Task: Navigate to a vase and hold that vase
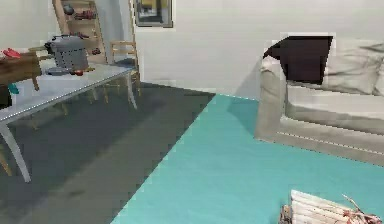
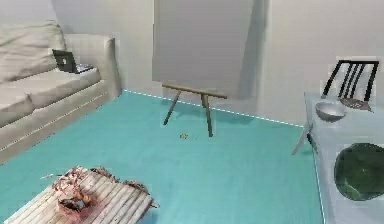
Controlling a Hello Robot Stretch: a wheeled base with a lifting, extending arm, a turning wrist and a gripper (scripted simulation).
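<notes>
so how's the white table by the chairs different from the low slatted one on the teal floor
The white table stands tall on slim legs; the low slatted table sits close to the floor. The white table's top is smooth, the slatted table's is pale planks. The white table bears a grey pot-like thing, the slatted table a reddish twiggy tangle. Both are pale.

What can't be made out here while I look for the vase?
Shelf, forward view: its items are too small to name.
Low slatted table, forward view: cut off by the bottom edge.
Reddish tangle on the slatted table, arm side view: too blurred to identify.
Round dark-green thing, arm side view: cut off by the right edge.
</notes>
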